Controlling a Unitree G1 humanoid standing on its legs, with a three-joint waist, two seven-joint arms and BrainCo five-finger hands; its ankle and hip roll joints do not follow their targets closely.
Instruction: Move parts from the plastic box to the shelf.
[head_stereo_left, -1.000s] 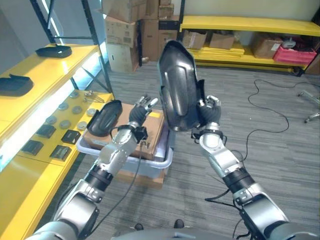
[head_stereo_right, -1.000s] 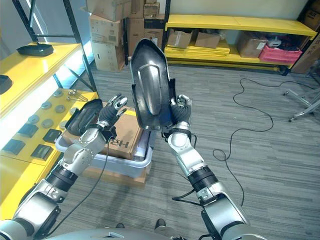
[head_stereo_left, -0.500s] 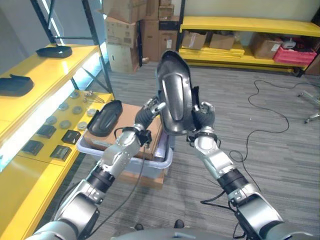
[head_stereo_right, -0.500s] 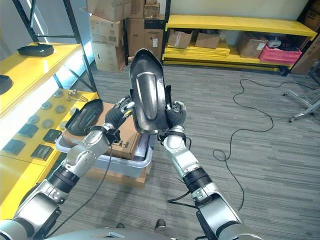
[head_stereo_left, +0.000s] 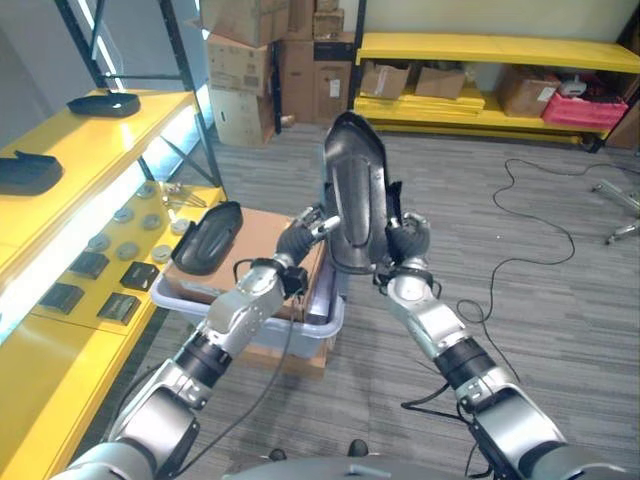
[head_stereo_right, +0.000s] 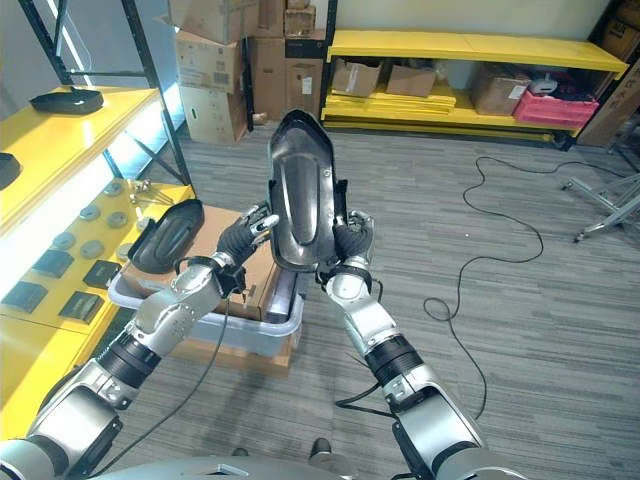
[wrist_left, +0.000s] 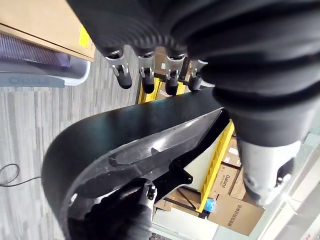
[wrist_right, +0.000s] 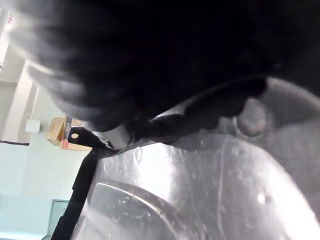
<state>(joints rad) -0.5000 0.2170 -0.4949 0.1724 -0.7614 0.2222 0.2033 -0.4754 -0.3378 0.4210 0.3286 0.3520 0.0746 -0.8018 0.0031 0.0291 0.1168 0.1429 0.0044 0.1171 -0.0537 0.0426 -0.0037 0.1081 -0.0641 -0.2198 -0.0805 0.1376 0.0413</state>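
One long glossy black moulded plastic part (head_stereo_right: 303, 195), upright at frame centre, above the translucent plastic box (head_stereo_right: 262, 332). We log our right hand (head_stereo_right: 350, 243) clasped on its lower edge; our left hand (head_stereo_right: 247, 232) is raised and spread open, fingertips at its side. A second black part (head_stereo_right: 168, 234) rests on the cardboard carton (head_stereo_right: 240, 260) in the box. Yellow shelf (head_stereo_right: 70, 140), upper left. Risk, we judge: the tall part pivoting out of a one-handed hold.

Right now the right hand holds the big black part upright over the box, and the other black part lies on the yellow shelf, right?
Not quite: the other black part lies on the cardboard in the box, as the right eye view shows. The right hand does hold the big black part upright.
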